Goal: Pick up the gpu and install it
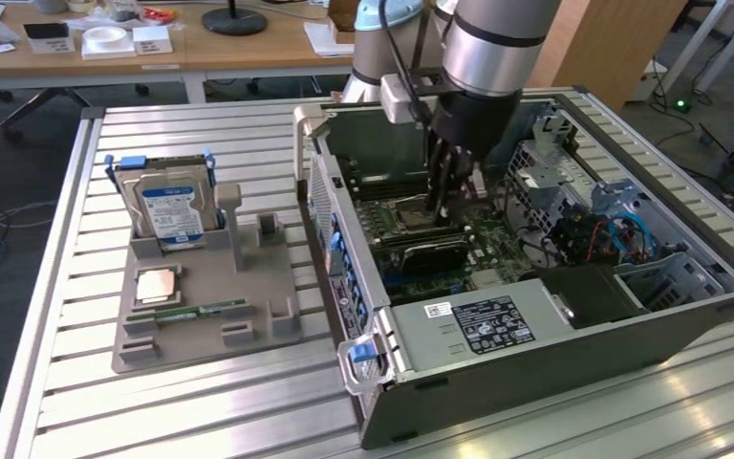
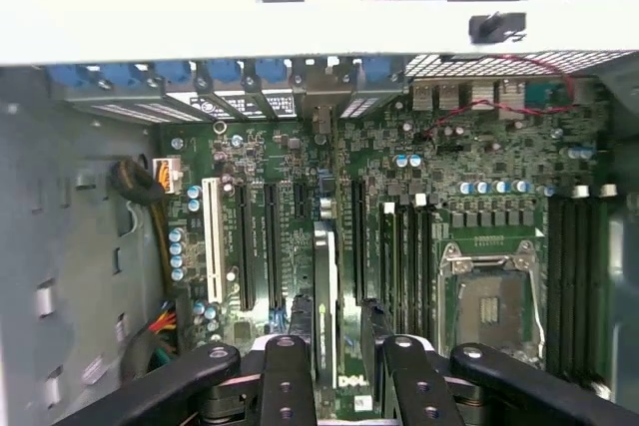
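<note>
Silver arm [image 1: 495, 38] — upright, reaching down into open computer case [image 1: 673, 316]. Gripper [image 2: 337, 351] part open and empty, above gpu [image 2: 324, 316] — card edge-on, long axis running toward rear slot brackets, over motherboard [image 2: 479, 187].

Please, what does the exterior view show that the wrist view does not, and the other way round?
Exterior view: the hard drive upright and the memory stick lying in the grey holder, beside the computer case on the slatted table.
Wrist view: the white expansion slot and a yellow-orange cable bundle.
Both: the motherboard, and the gpu in its slot, below the fingers of the gripper.
</note>
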